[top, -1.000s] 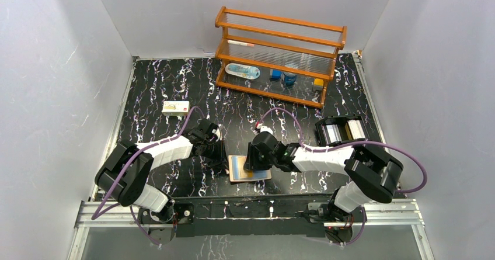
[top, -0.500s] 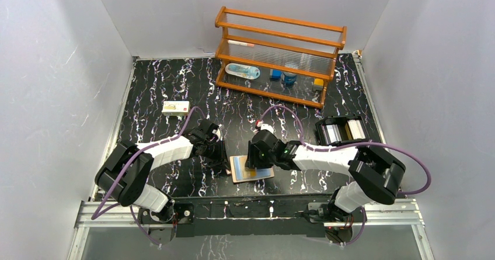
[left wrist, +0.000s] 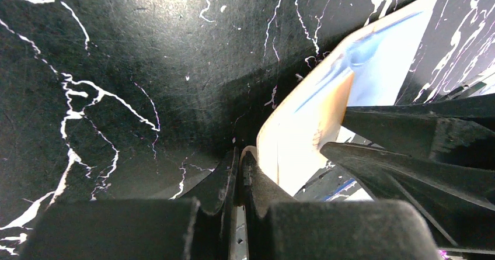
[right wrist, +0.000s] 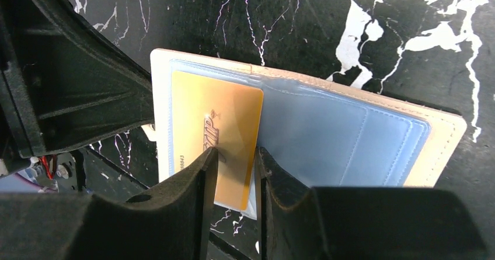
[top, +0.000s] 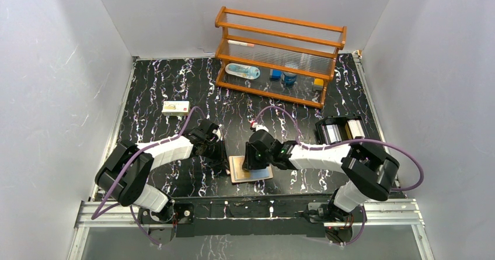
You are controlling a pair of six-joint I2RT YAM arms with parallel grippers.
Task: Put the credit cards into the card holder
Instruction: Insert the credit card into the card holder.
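Shifted since the earlier frame: right arm (top: 315, 153), its jaws carried a little leftward over the holder (top: 238, 176), the yellow card now hiding the blue patch that then lay exposed. Left arm (top: 169, 149): unchanged.

Item 1, holder. Tan, open, flat on the table (top: 175, 85) between the two arms, blue pockets facing up.

Item 2, yellow card (right wrist: 204, 108). Lies face up on the holder's left half in the right wrist view. One long edge lies along the holder's middle on the jaws' side. Not yet fully seated, by my reading.

Item 3, blue card. Not separable from the blue pockets.

Item 4, left jaws. Clenched on the holder's edge, one flap (left wrist: 303, 120) bowed upward from them.

Item 5, right jaws. Narrowly parted, gripping nothing, poised over the card's long edge near the holder's middle. Contact with the card cannot be told.

Governing relation: the card's long axis runs along the holder's middle fold. The right arm is the nearer, so a push across that axis, away from the fold, should seat it.
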